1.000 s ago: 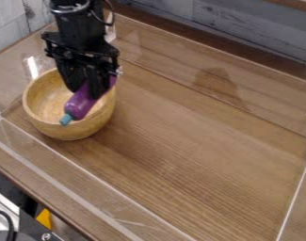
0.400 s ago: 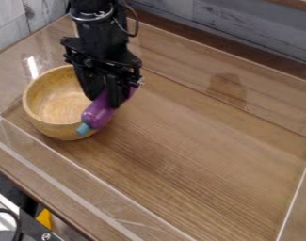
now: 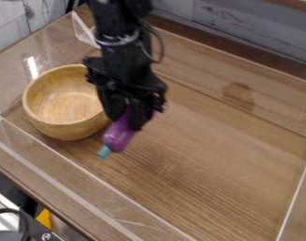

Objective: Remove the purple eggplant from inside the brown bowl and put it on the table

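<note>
The purple eggplant (image 3: 119, 135) hangs tilted, its teal stem tip pointing down-left, just above the table (image 3: 231, 160) and right of the brown bowl (image 3: 61, 102). My gripper (image 3: 127, 120) points straight down and is shut on the eggplant's upper end. The bowl stands with nothing in it at the left of the table.
Low clear acrylic walls (image 3: 67, 193) edge the table along the front and sides. A grey plank wall (image 3: 243, 24) runs behind the far edge. Open wood surface stretches to the right of the gripper.
The gripper has carried the eggplant rightward out of the bowl, past its rim, and now holds it over the table beside the bowl. The bowl has stayed put.
</note>
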`<move>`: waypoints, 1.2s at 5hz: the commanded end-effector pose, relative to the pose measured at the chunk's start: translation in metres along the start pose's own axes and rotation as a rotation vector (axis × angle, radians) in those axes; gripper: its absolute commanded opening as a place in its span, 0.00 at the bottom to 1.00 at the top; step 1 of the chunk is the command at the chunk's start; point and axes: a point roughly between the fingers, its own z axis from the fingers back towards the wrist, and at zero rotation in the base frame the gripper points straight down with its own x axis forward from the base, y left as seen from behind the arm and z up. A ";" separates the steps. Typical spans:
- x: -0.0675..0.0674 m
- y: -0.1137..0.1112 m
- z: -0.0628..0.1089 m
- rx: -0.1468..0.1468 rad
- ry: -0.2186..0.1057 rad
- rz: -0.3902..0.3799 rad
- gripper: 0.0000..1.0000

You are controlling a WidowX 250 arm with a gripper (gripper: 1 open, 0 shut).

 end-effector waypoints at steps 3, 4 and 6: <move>0.005 -0.045 -0.029 0.005 -0.092 -0.005 0.00; 0.005 -0.046 -0.040 0.004 -0.110 -0.008 0.00; 0.009 -0.048 -0.054 -0.002 -0.120 -0.009 0.00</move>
